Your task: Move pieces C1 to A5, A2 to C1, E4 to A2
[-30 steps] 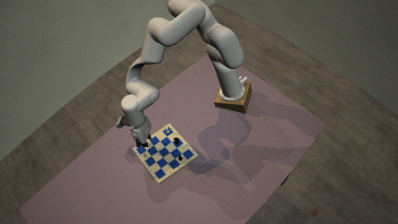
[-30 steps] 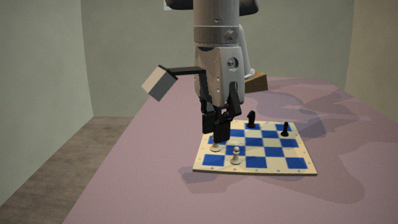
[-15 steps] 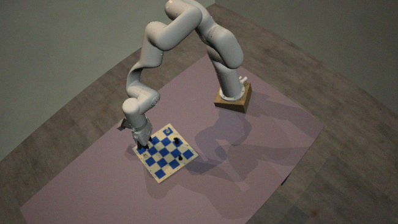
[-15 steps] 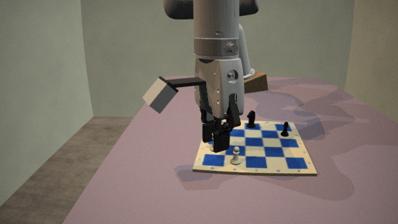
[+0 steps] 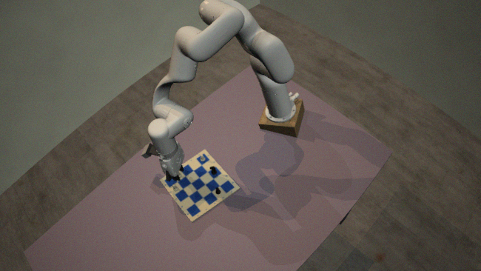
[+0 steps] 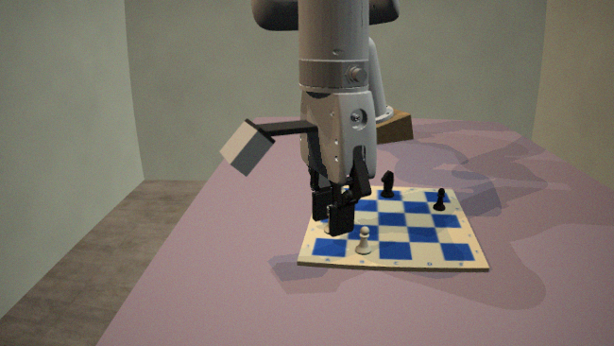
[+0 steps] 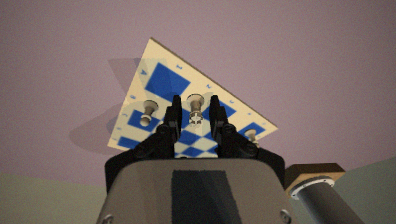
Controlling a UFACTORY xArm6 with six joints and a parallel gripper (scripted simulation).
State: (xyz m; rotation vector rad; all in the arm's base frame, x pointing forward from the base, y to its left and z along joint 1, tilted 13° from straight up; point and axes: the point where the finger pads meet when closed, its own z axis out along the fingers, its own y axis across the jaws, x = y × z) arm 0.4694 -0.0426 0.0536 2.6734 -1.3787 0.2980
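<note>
Wrist view shows the gripper (image 7: 195, 116) low over the board (image 7: 150, 57), its fingers partly spread either side of a white piece (image 7: 195, 106) on the A file, not pinching it. Another white pawn (image 6: 363, 240) stands just beside on the near edge, and two black pieces (image 6: 387, 183) stand well apart toward the far side.

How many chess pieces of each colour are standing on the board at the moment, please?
White pieces: 3
Black pieces: 2
Total: 5
</note>
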